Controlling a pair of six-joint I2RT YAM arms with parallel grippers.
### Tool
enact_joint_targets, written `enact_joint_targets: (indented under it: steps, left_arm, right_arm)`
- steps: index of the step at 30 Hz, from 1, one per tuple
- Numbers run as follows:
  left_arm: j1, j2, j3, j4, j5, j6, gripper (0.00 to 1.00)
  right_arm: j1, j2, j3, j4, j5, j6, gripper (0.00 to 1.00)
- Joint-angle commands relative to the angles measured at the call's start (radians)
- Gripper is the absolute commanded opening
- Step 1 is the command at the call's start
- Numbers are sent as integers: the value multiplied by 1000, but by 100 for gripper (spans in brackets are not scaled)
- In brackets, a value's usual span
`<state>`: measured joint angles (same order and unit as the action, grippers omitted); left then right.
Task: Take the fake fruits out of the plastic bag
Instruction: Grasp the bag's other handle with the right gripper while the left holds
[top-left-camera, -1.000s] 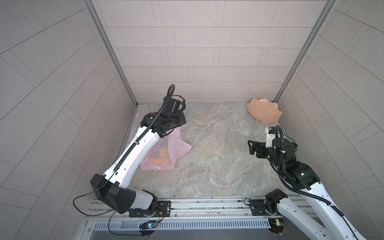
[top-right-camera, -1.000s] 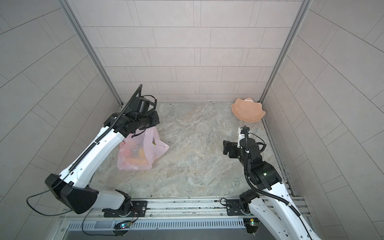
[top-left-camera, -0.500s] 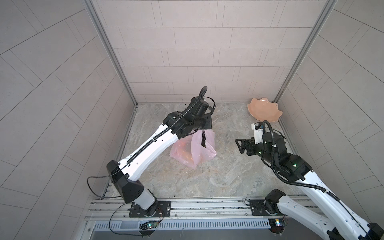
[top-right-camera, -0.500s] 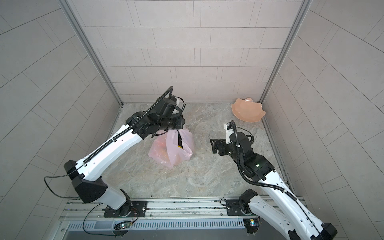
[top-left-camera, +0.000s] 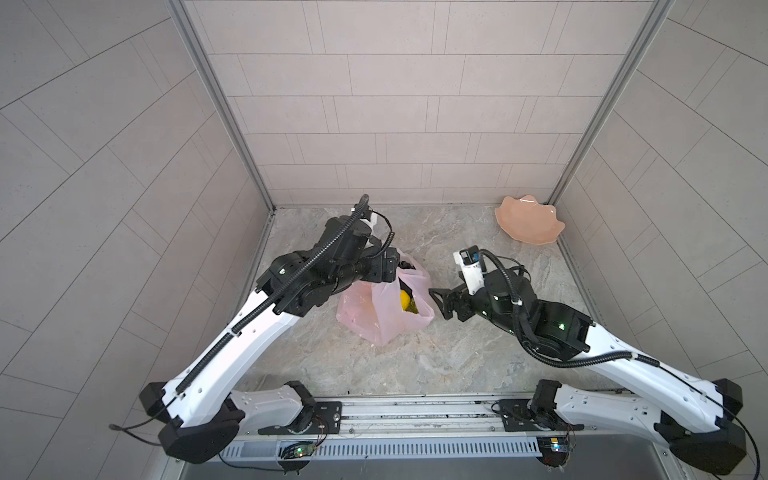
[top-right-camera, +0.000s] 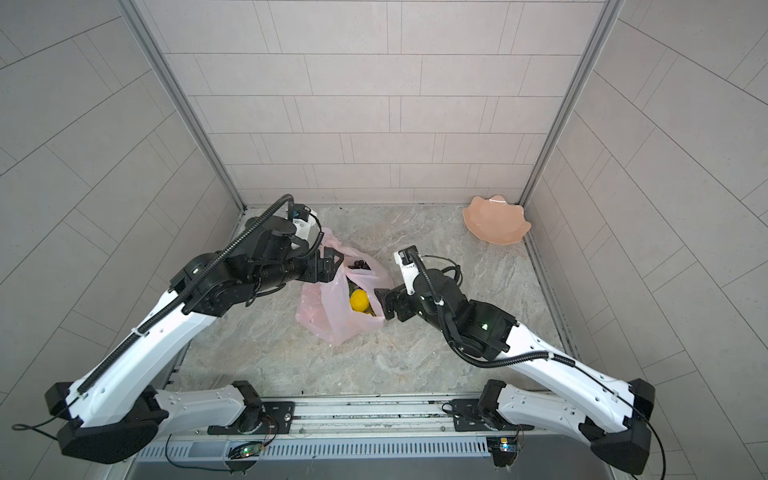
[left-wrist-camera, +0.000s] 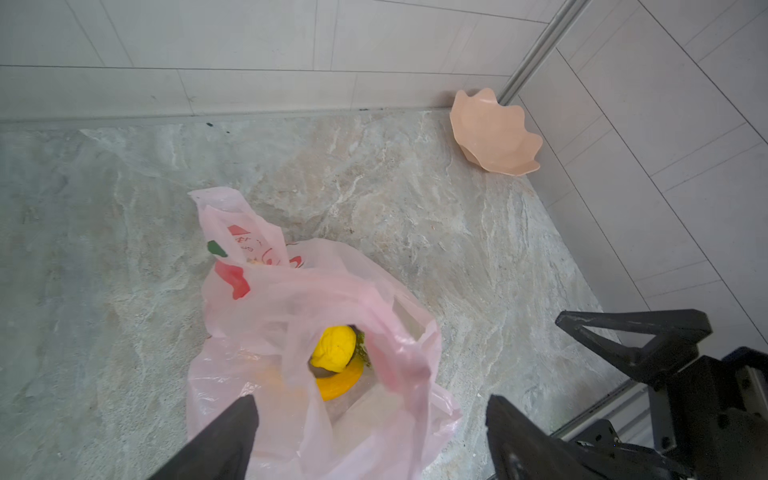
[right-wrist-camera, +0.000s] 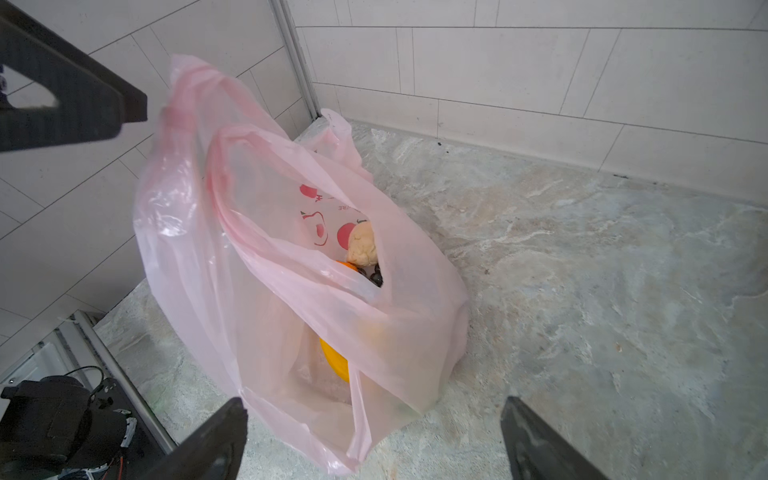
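bag (top-left-camera: 384, 311) upright on worktop (top-left-camera: 457, 357), mouth gaping. left tool (left-wrist-camera: 371, 405) over the bag's mouth, jaws wide apart, gripping nothing. One handle stands up just beside it, contact unclear. right tool (right-wrist-camera: 374, 402) just beside the bag, facing it, jaws apart, empty. Visible fruits are inside the bag: bumpy yellow one (left-wrist-camera: 334, 348) on top, banana (left-wrist-camera: 338, 384) under it, cream knobbly one (right-wrist-camera: 362, 248) and grapes (right-wrist-camera: 374, 276) by the printed wall. dish (top-left-camera: 528, 219) well apart from the bag.
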<state>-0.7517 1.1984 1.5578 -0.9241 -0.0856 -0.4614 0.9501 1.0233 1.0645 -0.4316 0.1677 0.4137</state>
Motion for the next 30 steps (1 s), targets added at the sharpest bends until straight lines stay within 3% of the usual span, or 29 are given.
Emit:
enact_joint_targets:
  steps: [1, 13, 18, 21, 25, 30]
  left_arm:
    - [5, 6, -52, 0, -69, 21, 92]
    - [6, 54, -21, 40, 30, -68, 92]
    - [6, 71, -6, 37, 23, -88, 92]
    - [6, 80, -3, 37, -2, -109, 90]
    - [18, 80, 1, -12, -104, -141, 77]
    - [37, -34, -144, 134, -75, -170, 65]
  right_arm:
    - [34, 79, 72, -24, 101, -40, 94]
    - [50, 325, 224, -54, 110, -70, 87]
    - [50, 408, 307, -98, 213, -42, 82]
    - [50, 437, 350, -105, 223, -44, 70]
    - [32, 441, 370, -109, 236, -26, 49]
    - [-5, 409, 343, -95, 193, 21, 32]
